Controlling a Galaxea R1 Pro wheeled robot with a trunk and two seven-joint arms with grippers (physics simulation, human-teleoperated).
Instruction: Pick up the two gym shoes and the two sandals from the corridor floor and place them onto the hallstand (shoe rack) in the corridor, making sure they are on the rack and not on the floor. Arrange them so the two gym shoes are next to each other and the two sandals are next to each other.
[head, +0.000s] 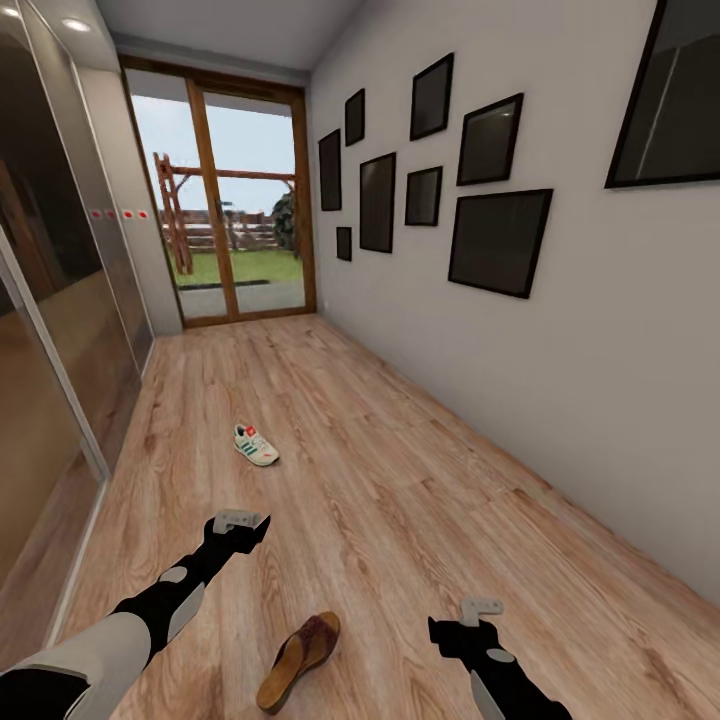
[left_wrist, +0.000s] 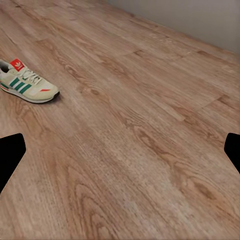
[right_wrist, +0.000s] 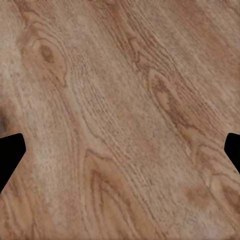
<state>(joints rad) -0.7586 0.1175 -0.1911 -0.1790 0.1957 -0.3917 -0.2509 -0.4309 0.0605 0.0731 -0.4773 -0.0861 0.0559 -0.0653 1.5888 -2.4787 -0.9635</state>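
One gym shoe (head: 256, 445) out on the corridor floor (head: 400, 500), white with green stripes and red accents, lying flat mid-hallway. Left gripper (head: 240, 522) hovers short of it, jaws apart. One brown sandal (head: 298, 660) lies near, upright on its sole. Right gripper (head: 480, 607), jaws apart, above bare planks.

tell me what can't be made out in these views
- Sandal, head view: stands on its sole on the corridor floor, so its underside doesn't show.
- Gym shoe, left wrist view: heel cut off by the picture edge.
- Left gripper and right gripper, head view: fingers too small to judge.
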